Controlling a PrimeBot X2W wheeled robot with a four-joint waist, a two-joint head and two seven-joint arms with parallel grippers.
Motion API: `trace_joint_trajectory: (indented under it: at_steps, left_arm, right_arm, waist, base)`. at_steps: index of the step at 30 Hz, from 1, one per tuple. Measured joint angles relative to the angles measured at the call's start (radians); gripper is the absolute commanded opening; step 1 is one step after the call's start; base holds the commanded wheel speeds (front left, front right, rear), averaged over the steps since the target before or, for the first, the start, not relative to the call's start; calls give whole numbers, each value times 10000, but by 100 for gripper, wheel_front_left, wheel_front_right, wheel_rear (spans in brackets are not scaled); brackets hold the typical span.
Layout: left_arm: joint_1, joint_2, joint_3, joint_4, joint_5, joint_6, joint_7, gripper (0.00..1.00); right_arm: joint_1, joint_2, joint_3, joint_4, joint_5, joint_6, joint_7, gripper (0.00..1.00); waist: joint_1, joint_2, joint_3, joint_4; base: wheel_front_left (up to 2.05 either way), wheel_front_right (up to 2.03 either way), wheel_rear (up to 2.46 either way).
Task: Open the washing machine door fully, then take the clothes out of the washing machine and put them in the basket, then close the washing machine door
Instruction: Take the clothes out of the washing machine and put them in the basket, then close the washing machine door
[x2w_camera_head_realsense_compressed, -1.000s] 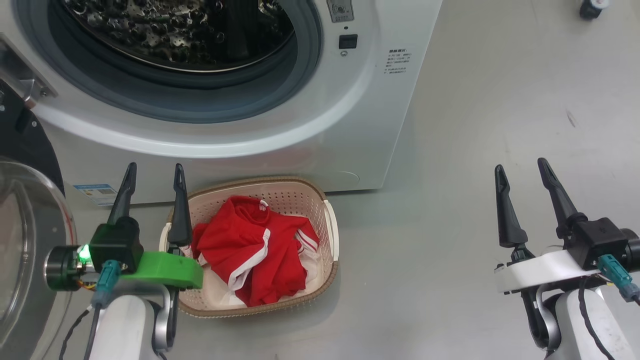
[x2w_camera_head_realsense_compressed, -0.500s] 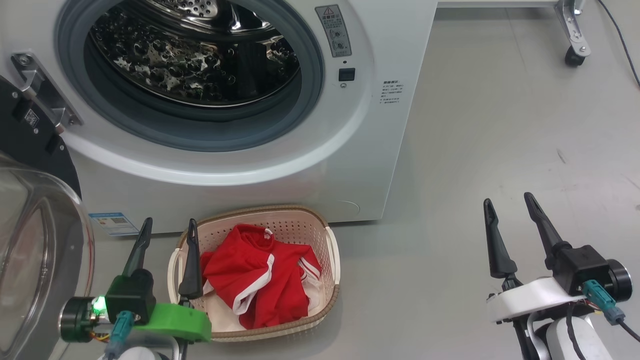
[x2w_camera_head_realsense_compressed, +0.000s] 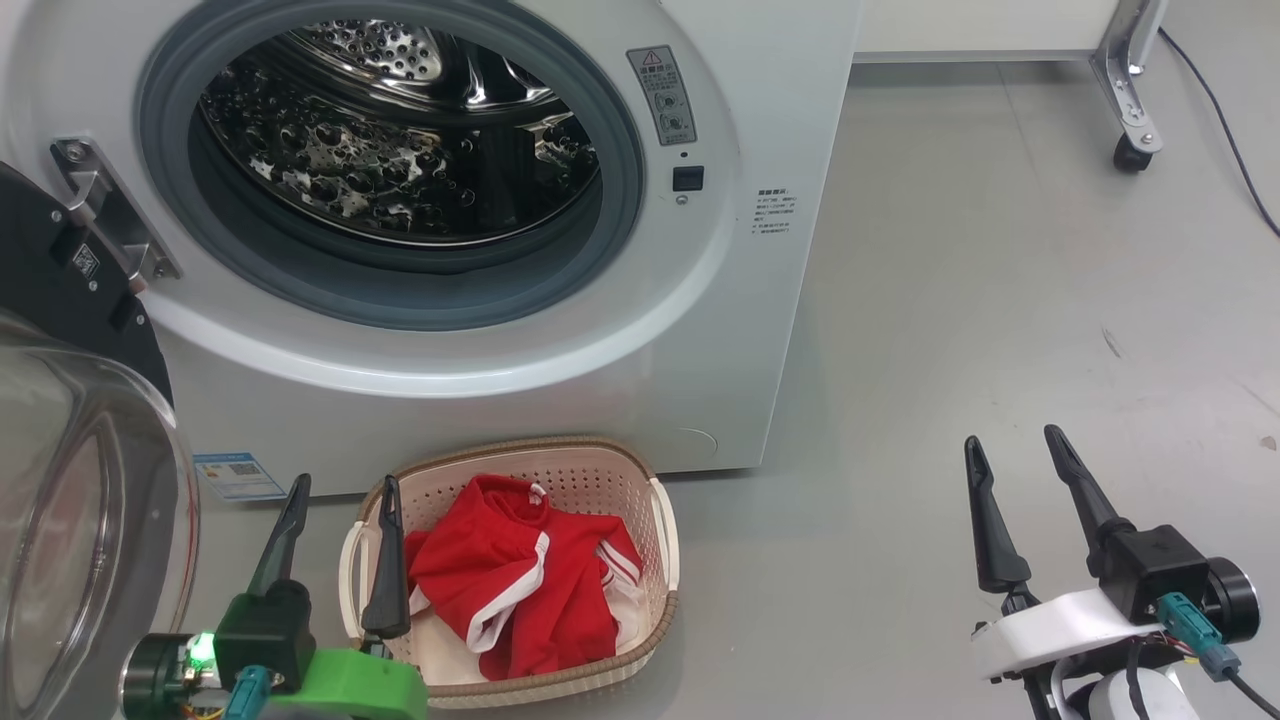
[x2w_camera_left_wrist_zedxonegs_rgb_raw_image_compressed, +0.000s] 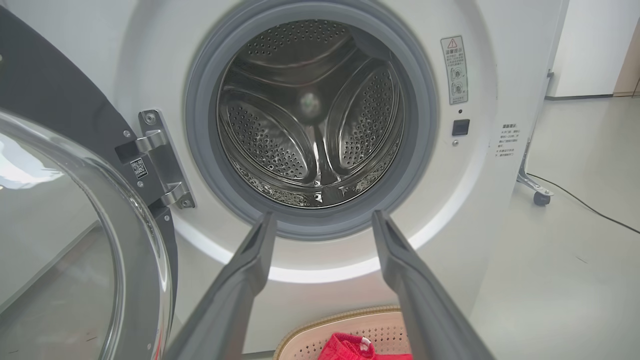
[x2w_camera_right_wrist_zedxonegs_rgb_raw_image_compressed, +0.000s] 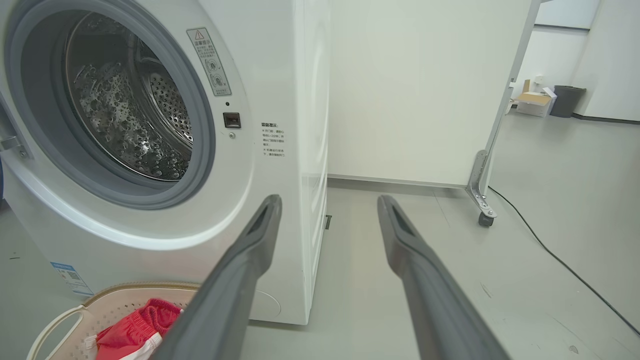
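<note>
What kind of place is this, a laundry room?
More likely a test lab: the washing machine stands on a bare grey floor beside a white wheeled partition, with a cable trailing.

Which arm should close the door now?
Left. The clothes lie in the basket and the drum looks empty, so closing is next. The open door hangs at the robot's left, close beside the open left gripper; the right gripper is far across the floor, also open.

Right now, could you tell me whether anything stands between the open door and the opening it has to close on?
Nothing sits in the washing machine opening; the clothes lie in the basket on the floor below it. The left hand, open beside the door, may lie in its swing.
</note>
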Motion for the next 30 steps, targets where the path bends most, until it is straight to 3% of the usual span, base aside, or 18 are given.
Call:
trace_joint_trajectory:
  at_steps: [30]
  left_arm:
    - [543,31,-232,-859,140,44,531,100]
  right_arm:
    - [191,10,48,-148,-2,-86,0,100]
  waist:
    - [0,0,-253,-26]
  base:
    - [0,0,0]
